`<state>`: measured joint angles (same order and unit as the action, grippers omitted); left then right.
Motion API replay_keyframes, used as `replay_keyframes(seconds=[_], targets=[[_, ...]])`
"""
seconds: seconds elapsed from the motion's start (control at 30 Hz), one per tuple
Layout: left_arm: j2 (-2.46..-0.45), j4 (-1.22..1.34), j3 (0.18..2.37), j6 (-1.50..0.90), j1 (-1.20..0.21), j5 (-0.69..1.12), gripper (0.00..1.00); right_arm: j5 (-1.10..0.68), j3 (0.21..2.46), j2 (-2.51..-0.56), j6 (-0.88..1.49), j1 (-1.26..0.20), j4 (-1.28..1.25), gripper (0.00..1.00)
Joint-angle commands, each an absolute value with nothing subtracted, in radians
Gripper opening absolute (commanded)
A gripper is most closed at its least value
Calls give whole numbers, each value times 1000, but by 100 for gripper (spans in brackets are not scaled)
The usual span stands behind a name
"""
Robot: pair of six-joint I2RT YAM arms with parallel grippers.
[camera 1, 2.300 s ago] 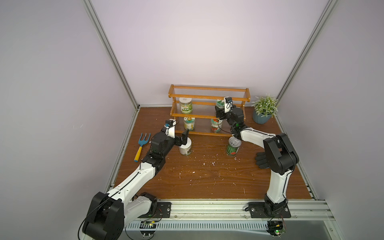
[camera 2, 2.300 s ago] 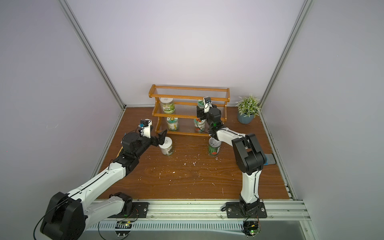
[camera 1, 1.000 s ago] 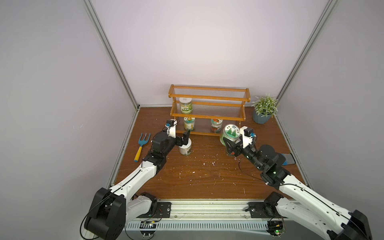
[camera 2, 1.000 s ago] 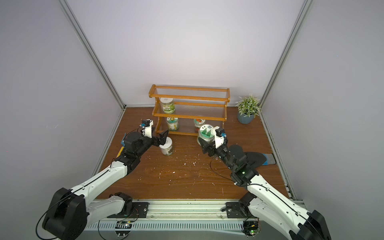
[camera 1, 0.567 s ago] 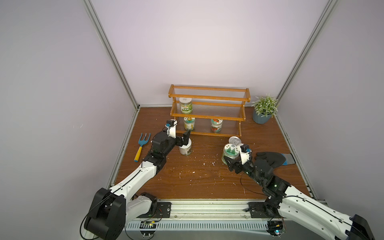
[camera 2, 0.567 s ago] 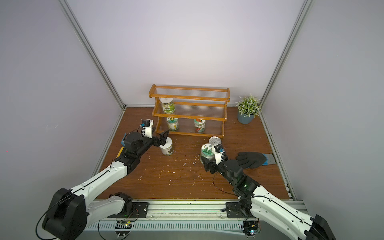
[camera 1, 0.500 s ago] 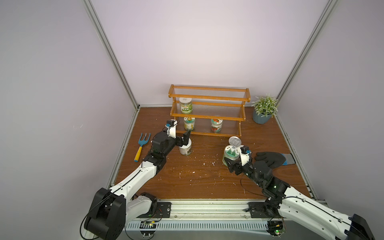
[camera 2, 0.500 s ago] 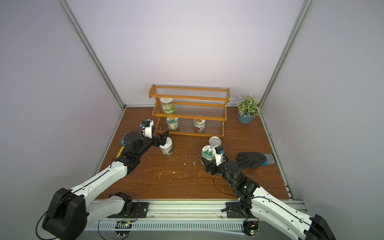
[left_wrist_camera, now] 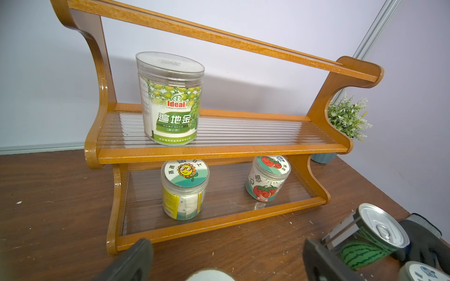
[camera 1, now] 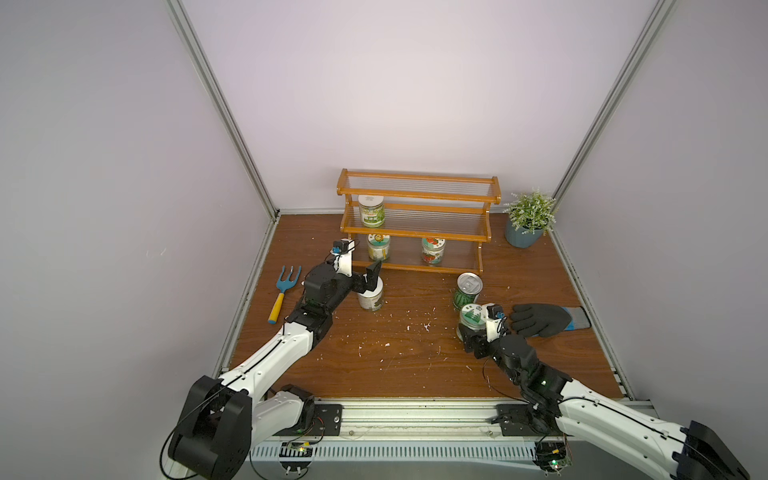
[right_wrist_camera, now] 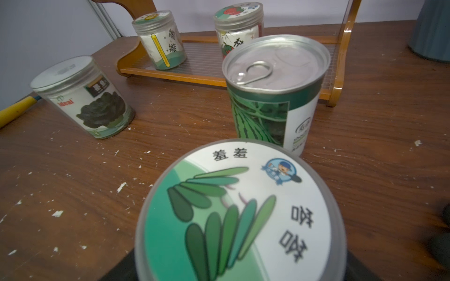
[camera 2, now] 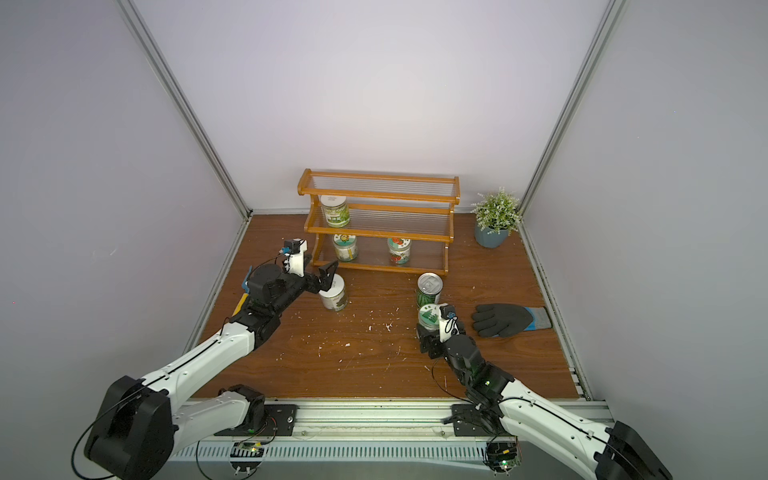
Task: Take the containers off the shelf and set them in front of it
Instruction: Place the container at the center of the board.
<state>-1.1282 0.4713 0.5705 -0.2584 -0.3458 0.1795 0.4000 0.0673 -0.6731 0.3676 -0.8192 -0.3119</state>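
Black right jaws grip a leaf-lid jar (camera 1: 472,319) down by the wooden surface (camera 1: 395,365), just before the watermelon tin (camera 1: 467,291); whether it rests there I cannot tell. The left jaws stand wide apart well above a white-lidded can (camera 1: 371,298) before the shelf (camera 1: 415,233). The shelf holds a tall can (camera 1: 371,212) on its middle tier, a sunflower jar (camera 1: 378,246) and a tomato jar (camera 1: 433,250) on its bottom tier.
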Motion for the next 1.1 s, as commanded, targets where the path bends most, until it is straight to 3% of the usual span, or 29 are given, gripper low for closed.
replay_keyframes(seconds=[0.0,0.27,0.5,1.07], targets=[[-1127,486,565,-256,-342,193,99,478,77,-702,401,-824,-433,71],[-1122,489,565,-252,-342,189,99,477,115,-856,445,-825,-426,77],[-1115,483,569,-244,-341,183,99,479,133,-827,463,-825,-365,99],[-1212,405,688,-219,-341,100,99,559,250,-618,445,-895,-146,99]])
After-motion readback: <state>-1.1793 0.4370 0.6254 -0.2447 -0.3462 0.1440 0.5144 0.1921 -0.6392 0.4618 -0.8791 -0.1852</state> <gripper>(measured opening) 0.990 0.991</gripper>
